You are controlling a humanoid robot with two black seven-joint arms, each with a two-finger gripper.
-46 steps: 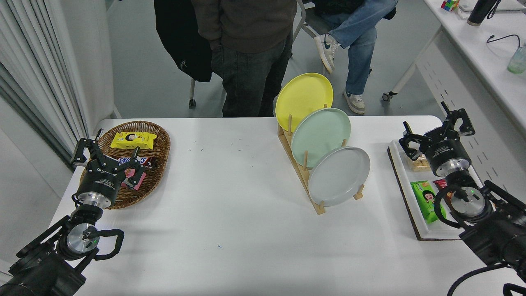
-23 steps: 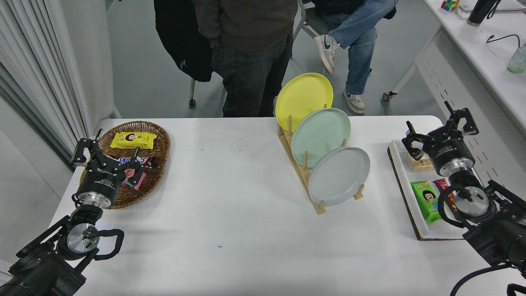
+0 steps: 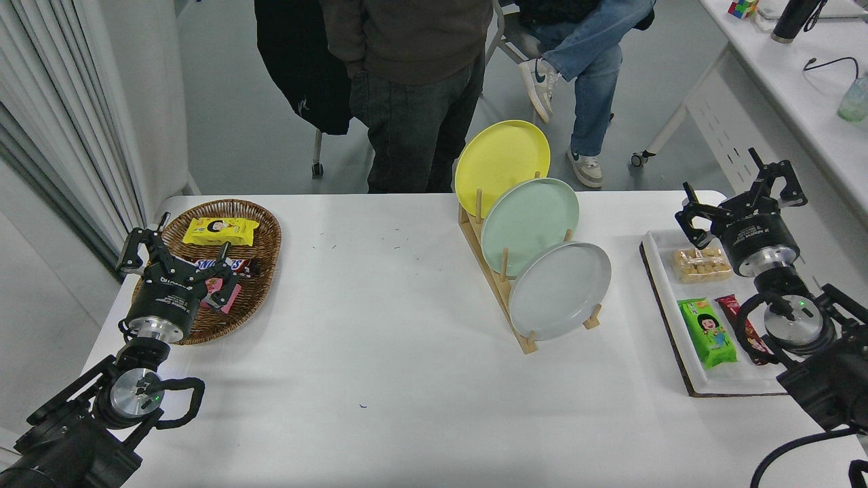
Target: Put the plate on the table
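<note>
While the plate (image 3: 560, 291) stands propped in the rack (image 3: 503, 285) near the table's (image 3: 380, 352) middle, I hold my right gripper (image 3: 742, 200) beyond it, jaws open and empty. My left gripper (image 3: 178, 256) sits parked at the left edge, jaws open too.

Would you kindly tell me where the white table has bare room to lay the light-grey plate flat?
The widest bare patch of the white table lies between the brown wicker basket and the wooden plate rack, running to the near edge. A narrower strip separates the round light-grey plate from the white snack tray. Both side edges are crowded.
</note>
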